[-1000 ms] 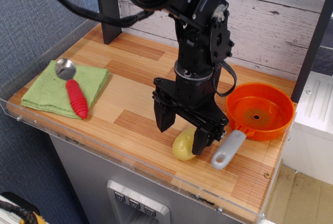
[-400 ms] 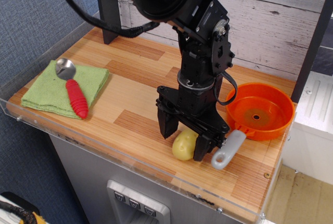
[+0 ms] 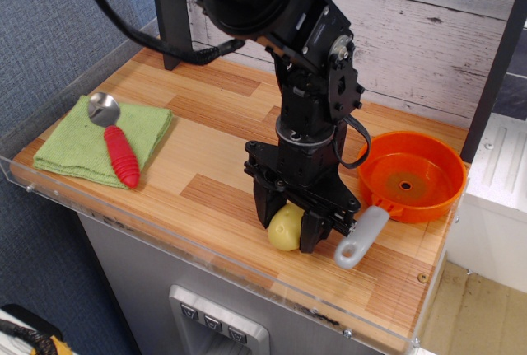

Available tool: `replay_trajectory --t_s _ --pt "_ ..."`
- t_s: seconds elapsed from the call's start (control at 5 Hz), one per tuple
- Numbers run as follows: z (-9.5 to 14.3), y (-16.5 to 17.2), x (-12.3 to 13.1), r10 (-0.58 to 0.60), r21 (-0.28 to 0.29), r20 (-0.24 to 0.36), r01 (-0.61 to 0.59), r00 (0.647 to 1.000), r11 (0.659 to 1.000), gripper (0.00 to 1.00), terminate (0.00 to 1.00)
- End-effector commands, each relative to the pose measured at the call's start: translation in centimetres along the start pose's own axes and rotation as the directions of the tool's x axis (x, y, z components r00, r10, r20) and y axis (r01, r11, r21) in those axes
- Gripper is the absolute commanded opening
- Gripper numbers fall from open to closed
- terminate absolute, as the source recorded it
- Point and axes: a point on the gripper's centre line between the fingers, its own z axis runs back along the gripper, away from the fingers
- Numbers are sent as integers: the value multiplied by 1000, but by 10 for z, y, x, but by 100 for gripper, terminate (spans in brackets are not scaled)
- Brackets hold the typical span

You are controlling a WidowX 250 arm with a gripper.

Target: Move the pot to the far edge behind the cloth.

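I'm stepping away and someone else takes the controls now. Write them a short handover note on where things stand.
Hand: lowered over the potato, fingers on both sides of it; a firm grip cannot be confirmed.
Potato: on the table near the front edge, beside the orange pot's grey handle.
Cloth: at the left end, a red-handled spoon lying on it.
Done: hand brought to the potato.
Left: lift the pot, carry it to the far edge behind the cloth, release.

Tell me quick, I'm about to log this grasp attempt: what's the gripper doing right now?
Gripper: fingers closed against both sides of the pale-yellow potato, which sits low at the wooden table; whether it has lifted cannot be told.
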Motion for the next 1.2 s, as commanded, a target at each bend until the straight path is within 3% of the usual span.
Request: replay_trajectory --t_s 0.0,0.4,0.6,0.8,1.0 --pt "7 7 -2 15 -3 14 -15 1000 1000 0 0" --pt "39 20 -7 85 16 32 -85 996 996 0 0" --pt "55 33 0 166 49 36 -168 985 985 0 0" --pt "65 52 12 234 22 60 -235 970 972 0 0" --pt "66 70 24 331 43 75 -335 941 941 0 0"
